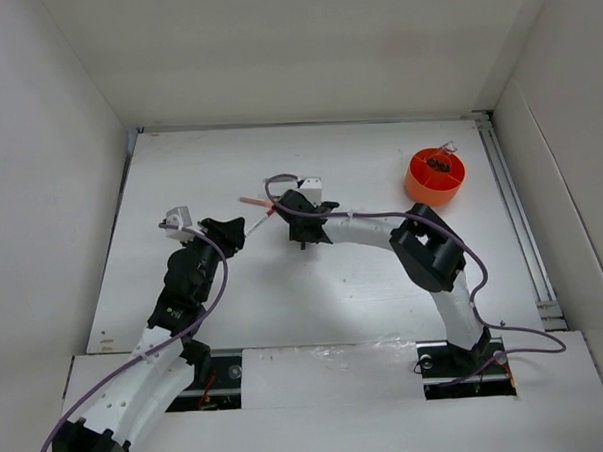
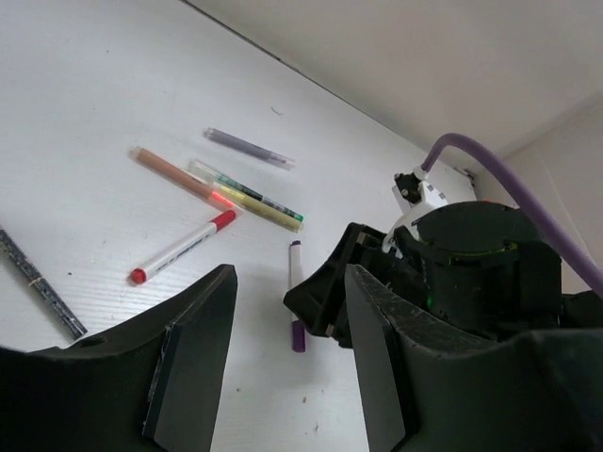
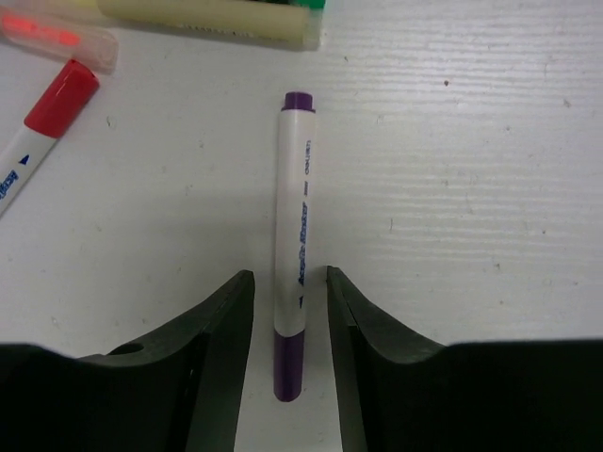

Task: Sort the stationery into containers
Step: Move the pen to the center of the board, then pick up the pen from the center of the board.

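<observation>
Several pens lie loose on the white table: a white marker with purple ends [image 3: 293,235] [image 2: 296,294], a red-capped white marker [image 2: 183,248] [image 3: 45,127], a green-yellow marker [image 2: 252,200], a pink-orange pen [image 2: 179,176] [image 1: 253,202], a clear purple pen [image 2: 249,148] and a dark stick [image 2: 41,286]. My right gripper [image 3: 289,294] [image 1: 289,209] is low over the table and open, with the purple-ended marker lying between its fingers and a gap on each side. My left gripper [image 2: 287,372] [image 1: 238,230] hovers just left of it, open and holding nothing. The orange organiser [image 1: 435,177] stands at the far right.
The two grippers are close together near the middle of the table, and the right gripper's fingers [image 2: 328,287] fill the space ahead of my left jaws. White walls enclose the table on three sides. A metal rail [image 1: 516,217] runs along the right edge.
</observation>
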Robot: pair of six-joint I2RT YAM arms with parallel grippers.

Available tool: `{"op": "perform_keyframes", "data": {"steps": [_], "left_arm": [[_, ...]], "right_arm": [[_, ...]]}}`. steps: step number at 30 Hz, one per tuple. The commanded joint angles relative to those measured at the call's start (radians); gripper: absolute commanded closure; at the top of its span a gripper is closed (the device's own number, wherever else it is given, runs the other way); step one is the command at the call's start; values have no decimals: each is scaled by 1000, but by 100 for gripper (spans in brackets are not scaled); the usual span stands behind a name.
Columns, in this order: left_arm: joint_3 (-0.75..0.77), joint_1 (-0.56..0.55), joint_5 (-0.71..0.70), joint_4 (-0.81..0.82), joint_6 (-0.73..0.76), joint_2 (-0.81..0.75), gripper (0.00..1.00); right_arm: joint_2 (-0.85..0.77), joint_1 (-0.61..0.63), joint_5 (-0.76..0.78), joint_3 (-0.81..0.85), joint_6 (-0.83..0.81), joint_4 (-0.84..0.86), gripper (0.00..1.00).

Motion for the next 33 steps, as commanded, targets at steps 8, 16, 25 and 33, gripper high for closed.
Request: {"op": "perform_keyframes", "data": {"steps": [8, 16, 25, 33], "left_arm": [[-49, 5, 2, -25, 5, -71, 54], [-39, 5, 56, 10, 15, -26, 53], [-30, 5, 97, 42, 33, 28, 53], [-48, 5, 119, 78, 42, 45, 51]], "right_arm": [[66, -71, -54, 87, -64, -58, 51], [134, -108, -97, 191, -96, -129, 58], [166, -128, -148, 290, -116, -259, 66], [155, -147, -244, 287, -116, -259, 75]]}}
